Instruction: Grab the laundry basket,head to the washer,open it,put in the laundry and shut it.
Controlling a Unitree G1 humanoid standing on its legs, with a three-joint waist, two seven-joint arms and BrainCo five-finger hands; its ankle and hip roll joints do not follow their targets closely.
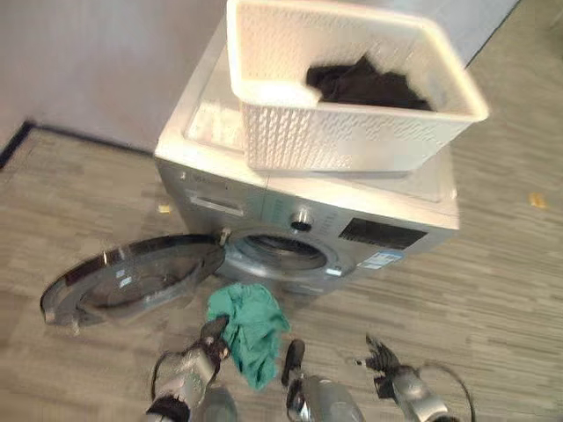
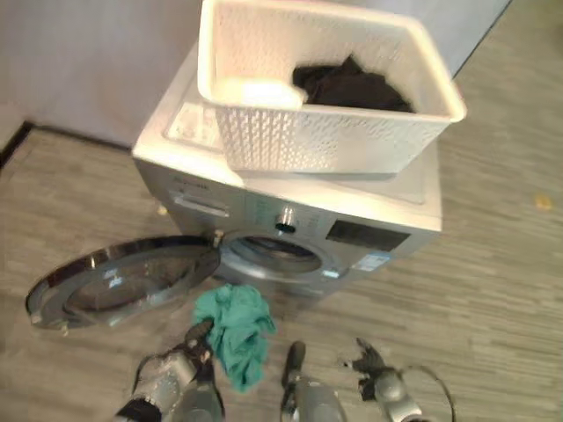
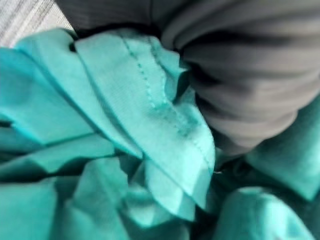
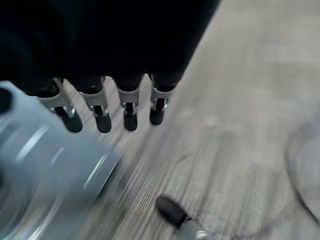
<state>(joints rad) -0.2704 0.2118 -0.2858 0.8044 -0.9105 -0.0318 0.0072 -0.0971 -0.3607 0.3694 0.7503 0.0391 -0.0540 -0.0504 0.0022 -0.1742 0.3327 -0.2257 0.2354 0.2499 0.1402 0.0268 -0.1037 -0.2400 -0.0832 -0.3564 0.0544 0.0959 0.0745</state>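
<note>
The left hand [image 1: 211, 338] is closed on a bunched teal cloth [image 1: 251, 325], which is held low in front of the washer [image 1: 299, 220], just below the round drum opening [image 1: 281, 251]. In the left wrist view the cloth [image 3: 100, 150] is seen crumpled right against the hand, so the hold looks firm; the cloth is probably kept there for feeding into the drum. The right hand [image 4: 115, 107] hangs free over the floor [image 1: 501, 290] to the right, its fingers straight and nothing held, well apart from the cloth.

The washer door [image 1: 132, 277] is swung fully open to the robot's left and lies low and flat, so the opening is uncovered, with free room straight ahead of the cloth. The door's rim is near the left arm and could be brushed on a sideways move. The laundry basket [image 1: 352, 141] is set on top of the washer, its front edge within the washer top, and dark clothes [image 1: 369, 83] are left inside it. More loading seems to be needed before the door is shut.
</note>
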